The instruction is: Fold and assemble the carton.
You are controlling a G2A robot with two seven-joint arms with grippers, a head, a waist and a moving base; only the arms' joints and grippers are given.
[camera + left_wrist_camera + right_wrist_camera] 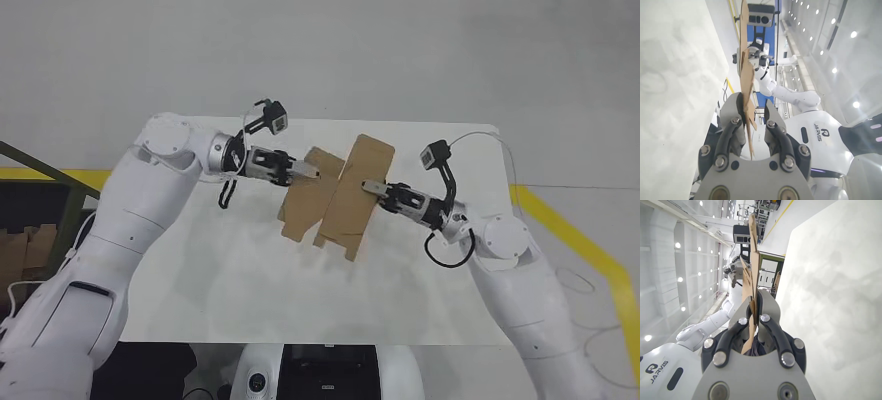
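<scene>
A flat brown carton (335, 195) hangs above the white table (250, 290), held between both arms near the table's middle back. My right gripper (368, 186) is shut on its right edge; in the right wrist view the gripper (755, 303) pinches the carton (754, 266) edge-on. My left gripper (308, 172) is at the carton's left edge. In the left wrist view that gripper (753, 104) is open: the carton (746, 79) rests against one finger (736, 108), with a gap to the other finger (771, 113).
The table's front half (300, 300) lies bare below the carton. More flattened cardboard (25, 250) sits in a green-framed bin past the table's left side. A yellow floor line (570, 235) runs beyond the right edge.
</scene>
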